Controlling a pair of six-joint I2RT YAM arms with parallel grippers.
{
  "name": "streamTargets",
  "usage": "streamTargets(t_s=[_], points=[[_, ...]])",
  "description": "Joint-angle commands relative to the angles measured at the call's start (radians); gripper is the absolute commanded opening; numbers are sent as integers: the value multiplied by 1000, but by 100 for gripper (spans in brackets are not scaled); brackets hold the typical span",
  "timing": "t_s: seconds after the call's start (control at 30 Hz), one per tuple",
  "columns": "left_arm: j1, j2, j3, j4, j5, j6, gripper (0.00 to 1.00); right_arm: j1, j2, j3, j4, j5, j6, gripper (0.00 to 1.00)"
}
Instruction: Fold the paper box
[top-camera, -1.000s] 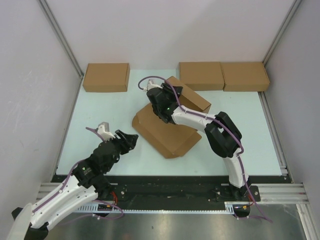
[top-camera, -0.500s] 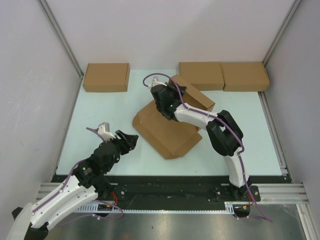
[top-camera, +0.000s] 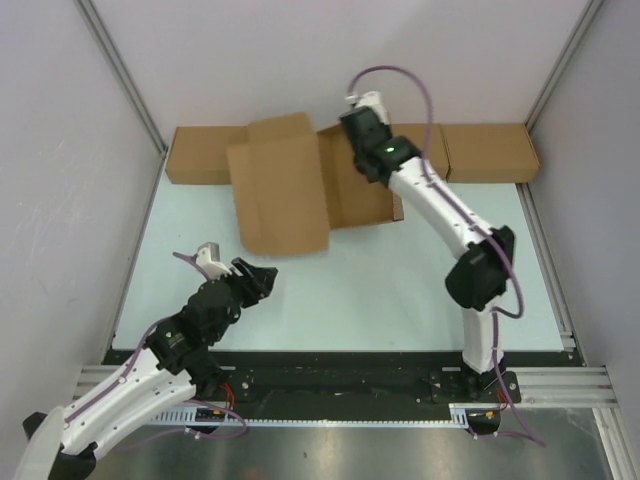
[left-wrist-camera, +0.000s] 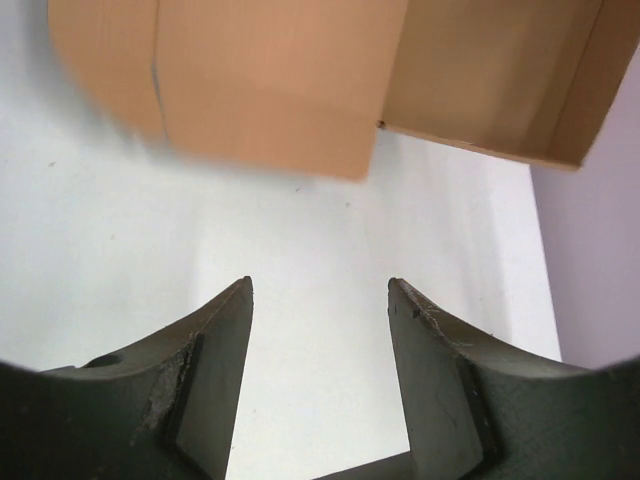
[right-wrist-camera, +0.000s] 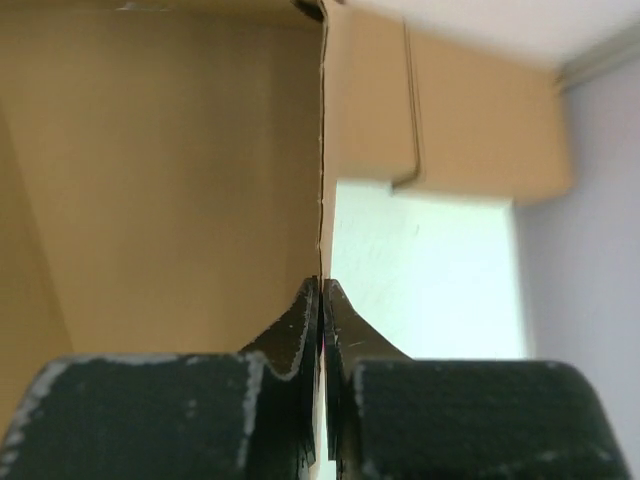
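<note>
The paper box (top-camera: 280, 185) hangs in the air over the back of the table, its wide lid panel spread to the left and its shallow tray (top-camera: 355, 195) to the right. My right gripper (top-camera: 357, 122) is at the tray's far edge. In the right wrist view its jaws (right-wrist-camera: 322, 292) are shut on a thin cardboard wall of the box (right-wrist-camera: 170, 180). My left gripper (top-camera: 262, 277) rests low at the near left, apart from the box. It is open (left-wrist-camera: 320, 288) over bare table, with the box (left-wrist-camera: 270, 80) ahead of it.
Compact brown boxes lie along the back wall: one at the left (top-camera: 195, 155), one at the right (top-camera: 490, 152), and one (top-camera: 425, 140) partly behind the right arm. Metal frame rails run down both sides. The white table (top-camera: 380, 290) spreads below the lifted box.
The right gripper closed on the box wall and raised the box from the table's middle toward the back; the lid swung open to the left. The left arm stayed still.
</note>
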Motion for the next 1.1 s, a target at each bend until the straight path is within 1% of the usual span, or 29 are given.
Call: streamTargets(t_s=[0.0,0.03,0.07,0.1,0.13,0.17,0.23,0.27,0.3,0.33,0.37,0.4,0.5,0.53,0.57,0.6,0.63,0.7,0.73,0.83,0.87,0.93,0.97,1.03,1.07], points=[[-4,1,98,37,-27,31,62,-182,-202,-171,-231,-331,475,0],[-3,0,109,40,-29,34,62,-203,-301,-345,-153,-436,512,0],[-4,3,129,43,-30,37,62,-229,-345,-424,-117,-483,594,0],[-4,4,137,43,-29,42,62,-264,-386,-514,-83,-523,630,0],[-4,3,146,49,-24,42,62,-278,-428,-646,-33,-584,665,0],[-4,9,163,51,-20,45,62,-281,-486,-709,-17,-601,702,0],[-4,14,172,60,-9,45,61,-277,-541,-801,12,-623,799,0],[-4,20,174,65,2,42,61,-272,-598,-902,24,-633,830,0],[-4,23,174,68,6,33,61,-264,-626,-943,38,-640,901,0],[-6,29,171,74,14,27,61,-251,-653,-987,56,-641,940,0],[-7,41,162,77,23,22,60,-241,-714,-1054,66,-637,977,0],[-9,46,155,80,26,7,60,-228,-742,-1093,72,-609,1077,0],[-27,67,126,109,23,-21,59,-168,-826,-1211,112,-594,1193,0],[-33,76,122,115,19,-25,59,-151,-834,-1228,130,-589,1239,4],[-41,86,115,122,14,-27,58,-127,-839,-1242,139,-586,1247,21],[-53,92,121,120,1,-22,58,-111,-835,-1244,138,-580,1238,41],[-61,99,129,114,-9,-16,58,-99,-836,-1242,139,-572,1226,49],[-70,106,143,90,-33,4,58,-60,-862,-1228,100,-517,1194,60],[-72,106,154,82,-39,11,59,-56,-871,-1224,84,-509,1140,71],[-72,95,163,68,-66,40,59,-42,-914,-1187,29,-488,1013,79],[-72,86,164,62,-72,53,60,-39,-925,-1178,37,-489,879,79],[-72,80,164,50,-85,62,60,-36,-943,-1130,38,-451,778,81],[-72,72,164,42,-92,71,60,-39,-948,-1120,59,-437,655,81],[-72,63,157,25,-96,85,60,-74,-948,-1115,179,-431,513,82],[-72,52,151,20,-98,90,60,-92,-915,-1115,229,-437,449,82]])
